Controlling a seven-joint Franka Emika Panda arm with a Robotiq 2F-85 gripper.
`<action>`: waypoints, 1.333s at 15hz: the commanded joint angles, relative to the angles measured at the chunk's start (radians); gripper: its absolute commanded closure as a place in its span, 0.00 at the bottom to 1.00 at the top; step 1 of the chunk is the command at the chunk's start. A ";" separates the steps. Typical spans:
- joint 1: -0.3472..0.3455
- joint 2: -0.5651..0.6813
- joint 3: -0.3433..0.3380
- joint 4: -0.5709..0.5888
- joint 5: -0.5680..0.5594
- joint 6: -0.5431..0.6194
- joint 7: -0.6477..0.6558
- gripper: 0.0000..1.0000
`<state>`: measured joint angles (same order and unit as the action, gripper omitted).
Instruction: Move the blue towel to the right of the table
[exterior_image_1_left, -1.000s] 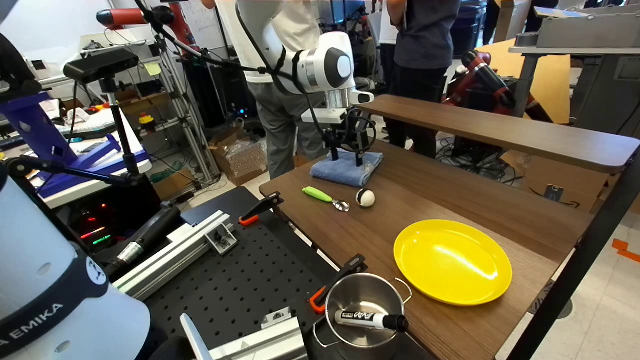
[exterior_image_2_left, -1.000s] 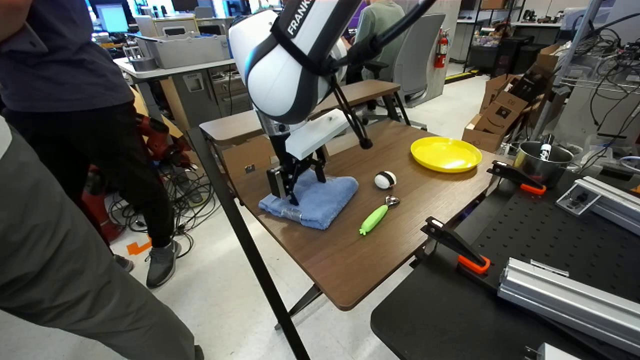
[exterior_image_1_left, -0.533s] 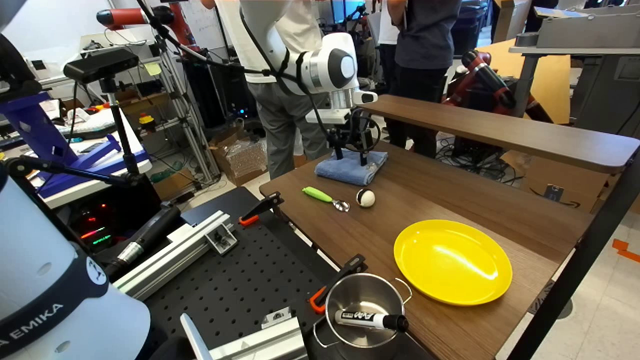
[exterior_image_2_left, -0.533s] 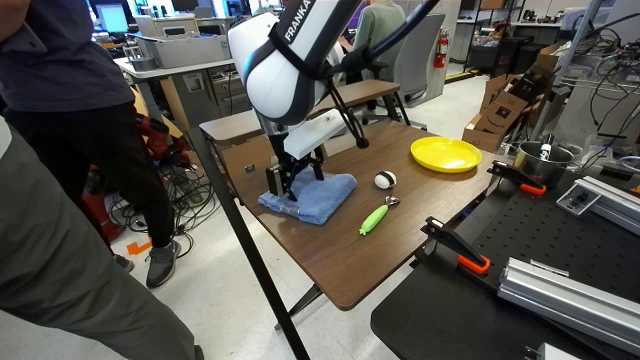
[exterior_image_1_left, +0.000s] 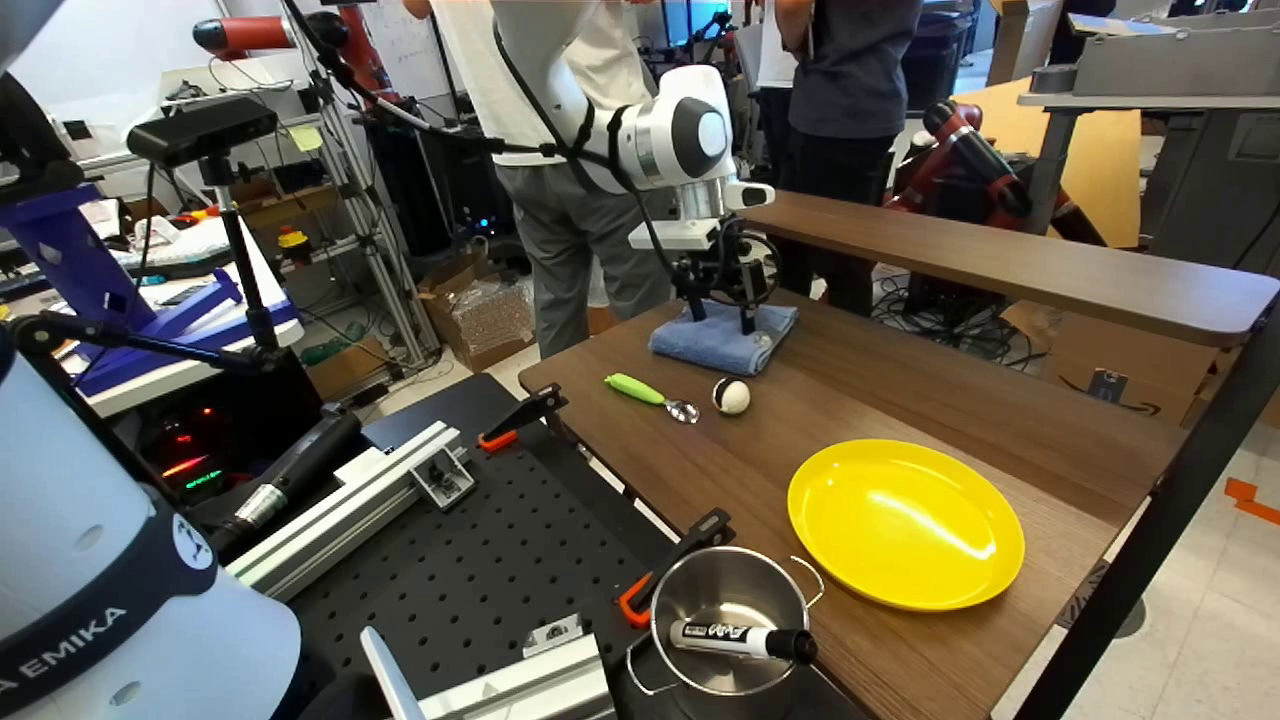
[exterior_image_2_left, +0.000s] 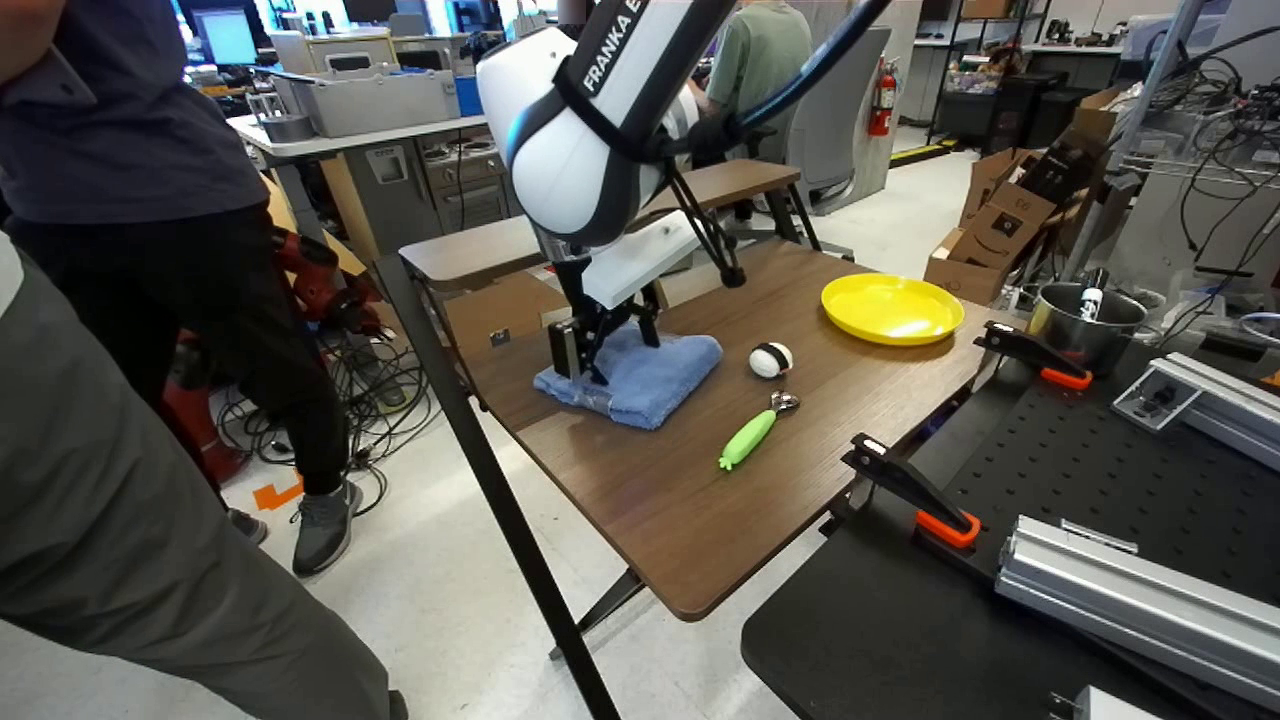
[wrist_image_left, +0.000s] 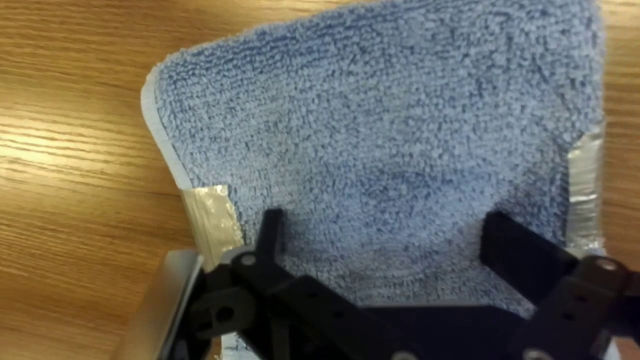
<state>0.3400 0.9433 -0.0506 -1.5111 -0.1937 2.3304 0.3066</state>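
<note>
The blue towel (exterior_image_1_left: 715, 352) is a folded blue-grey cloth lying flat on the brown wooden table (exterior_image_1_left: 900, 385). It also shows in an exterior view (exterior_image_2_left: 665, 385) near the table end by the standing people. In the wrist view the towel (wrist_image_left: 380, 110) fills the middle, with strips of silvery tape on two sides. My gripper (exterior_image_1_left: 723, 322) points straight down with both black fingertips on the towel's top. In the wrist view the gripper (wrist_image_left: 384, 220) has its fingers wide apart, with flat, unpinched cloth between them. How hard the tips press cannot be told.
A white ball with a black band (exterior_image_1_left: 732, 396) and a green-handled scoop (exterior_image_1_left: 640, 389) lie near the towel. A yellow plate (exterior_image_1_left: 905, 525) lies farther along the table. A metal pot (exterior_image_1_left: 730, 575) holds a marker. A raised shelf (exterior_image_1_left: 1000, 255) runs along the table's back.
The towel and my gripper have moved together, sliding over the table toward the raised shelf and slightly toward the plate. The fingers stay apart. The ball, scoop, plate and pot have not moved.
</note>
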 joint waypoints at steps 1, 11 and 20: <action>-0.007 0.032 -0.025 0.046 -0.014 -0.027 0.007 0.00; -0.083 0.056 -0.067 0.048 -0.007 -0.024 -0.003 0.00; -0.200 0.054 -0.067 0.042 0.025 -0.020 -0.046 0.00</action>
<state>0.1733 0.9753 -0.1270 -1.4986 -0.1908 2.3306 0.2853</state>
